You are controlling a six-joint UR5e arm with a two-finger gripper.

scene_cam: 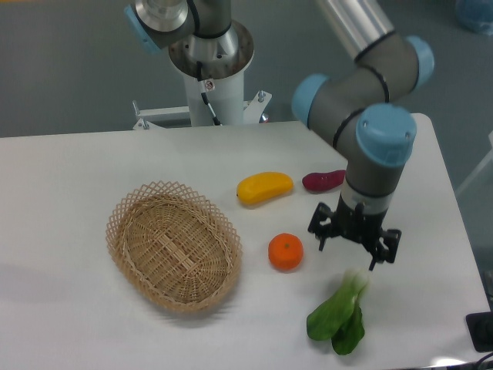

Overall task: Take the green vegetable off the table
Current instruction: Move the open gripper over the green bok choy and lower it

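Note:
The green vegetable [340, 316] is a small bok choy with dark green leaves and a pale stem end. It lies on the white table [69, 177] near the front right, stem end pointing up toward the arm. My gripper [353, 254] hangs well above and behind the stem end, pointing down. Its fingers are spread apart and hold nothing. It is not touching the bok choy.
An orange [286, 252] sits left of the gripper. A yellow mango-shaped fruit [264, 188] and a purple sweet potato [323, 180] lie behind it. A woven basket [173, 245] stands at the left. The table's right edge is close to the gripper.

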